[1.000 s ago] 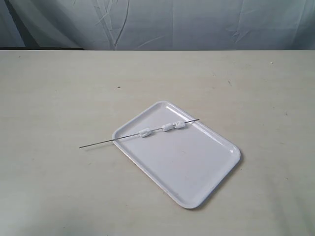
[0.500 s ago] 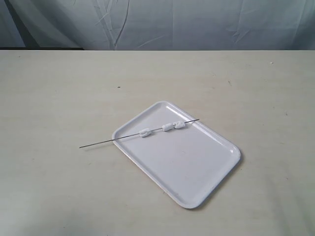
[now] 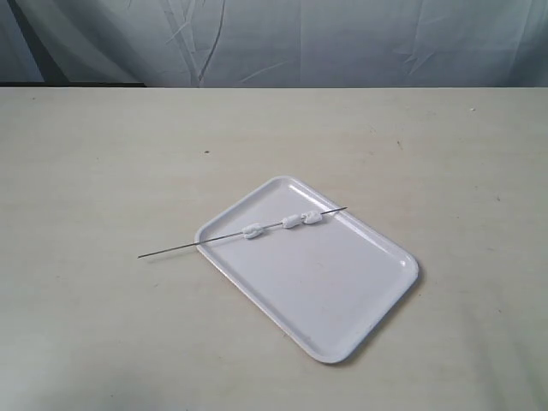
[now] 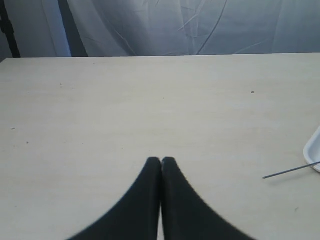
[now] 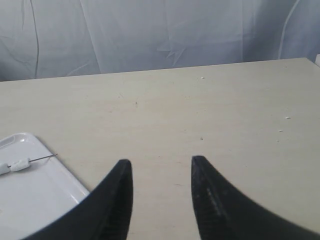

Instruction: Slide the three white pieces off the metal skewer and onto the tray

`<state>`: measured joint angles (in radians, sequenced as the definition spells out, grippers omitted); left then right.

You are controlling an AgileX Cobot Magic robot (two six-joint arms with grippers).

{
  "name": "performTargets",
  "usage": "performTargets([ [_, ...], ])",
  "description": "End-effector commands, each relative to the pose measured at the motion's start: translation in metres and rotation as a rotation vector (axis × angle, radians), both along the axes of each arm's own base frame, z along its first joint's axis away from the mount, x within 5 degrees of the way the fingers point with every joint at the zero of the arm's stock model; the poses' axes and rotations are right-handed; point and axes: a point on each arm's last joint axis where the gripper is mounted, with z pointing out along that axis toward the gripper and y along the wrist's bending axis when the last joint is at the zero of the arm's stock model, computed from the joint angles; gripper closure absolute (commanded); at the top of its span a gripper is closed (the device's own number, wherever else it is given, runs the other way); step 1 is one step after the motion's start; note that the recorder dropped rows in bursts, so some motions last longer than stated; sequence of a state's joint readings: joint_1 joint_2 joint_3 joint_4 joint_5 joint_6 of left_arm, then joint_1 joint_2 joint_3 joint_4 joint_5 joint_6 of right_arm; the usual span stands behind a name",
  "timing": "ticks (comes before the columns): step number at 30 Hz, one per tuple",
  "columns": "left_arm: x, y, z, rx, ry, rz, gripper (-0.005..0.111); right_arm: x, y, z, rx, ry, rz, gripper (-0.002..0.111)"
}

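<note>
Nearest the wrist cameras, both grippers are held above bare worktop (image 3: pixel 103 171). The left gripper (image 4: pixel 161 161) is pressed fully closed with nothing in it. The right gripper (image 5: pixel 161 161) is partly open and is empty. Neither is seen in the exterior view, and nothing is touched by either.

Further in, toward the middle of the worktop, the tray (image 3: pixel 325 291) is set at a slant, with one corner turned to the near edge. Its near part is bare. Across its far-left corner the skewer (image 3: pixel 227 235) is laid, propped on the rim. All three pieces (image 3: pixel 293 221) are threaded on it above the tray, one alone near the left rim and two close together toward the tip. This placing is likely meant so that pieces pushed off drop inside the tray. The bare end juts past the tray's left rim over the worktop, probably as a handhold.

No obstacle is seen between the grippers and the skewer. Beyond the far edge, a creased pale cloth (image 3: pixel 342 43) is hung.
</note>
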<state>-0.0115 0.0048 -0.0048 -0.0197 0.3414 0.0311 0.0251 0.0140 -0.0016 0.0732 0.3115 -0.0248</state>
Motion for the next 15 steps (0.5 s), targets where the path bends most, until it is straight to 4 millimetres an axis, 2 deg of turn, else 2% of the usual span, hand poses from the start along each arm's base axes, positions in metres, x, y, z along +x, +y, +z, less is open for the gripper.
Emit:
performTargets([
  [1, 0.000, 0.002, 0.001, 0.055, -0.026, 0.008, 0.107, 0.000, 0.000, 0.000, 0.000, -0.005, -0.005, 0.070],
  [4, 0.002, 0.002, 0.008, 0.055, -0.102, 0.008, 0.107, 0.002, -0.001, 0.007, 0.003, -0.084, -0.011, 0.070],
  [5, 0.003, 0.001, 0.020, 0.053, -0.236, 0.006, 0.107, 0.003, -0.002, 0.023, 0.008, -0.259, -0.024, 0.070],
  [7, 0.002, 0.001, 0.033, 0.051, -0.381, 0.005, 0.107, 0.000, -0.003, 0.042, 0.017, -0.469, -0.040, 0.070],
  [9, -0.002, 0.000, 0.051, 0.049, -0.581, 0.003, 0.107, -0.009, -0.006, 0.066, 0.025, -0.757, -0.062, 0.070],
  [11, -0.006, 0.000, 0.060, 0.047, -0.696, 0.001, 0.107, -0.023, -0.007, 0.084, 0.032, -1.002, -0.081, 0.070],
  [15, -0.008, -0.001, 0.065, 0.048, -0.751, 0.000, 0.107, -0.041, -0.009, 0.099, 0.041, -1.262, -0.102, 0.070],
])
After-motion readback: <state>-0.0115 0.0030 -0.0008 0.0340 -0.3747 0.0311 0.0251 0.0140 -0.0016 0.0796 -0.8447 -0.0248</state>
